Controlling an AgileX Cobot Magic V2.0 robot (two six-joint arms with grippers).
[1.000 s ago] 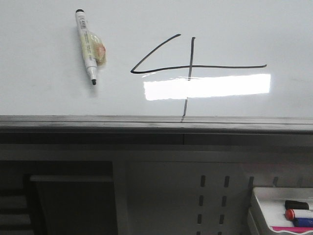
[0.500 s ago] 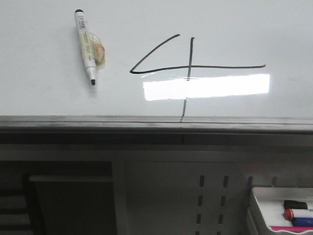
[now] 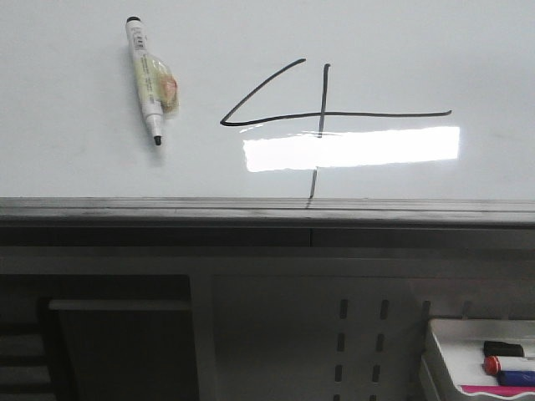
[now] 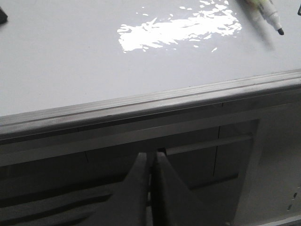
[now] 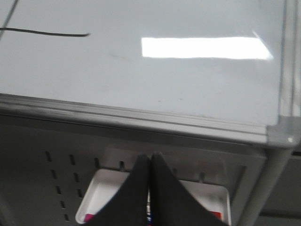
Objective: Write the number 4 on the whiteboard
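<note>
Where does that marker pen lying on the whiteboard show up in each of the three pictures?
Front view: the marker pen lies on the whiteboard, left of the number 4, uncapped tip toward the edge strip.
Left wrist view: only its tip end shows, at a corner of the picture.
Right wrist view: not in it.
Shared landmark: the grey edge strip, also seen at and.

Grey perforated panel (image 3: 364,334), dark shelf (image 3: 121,306), bright glare
</note>
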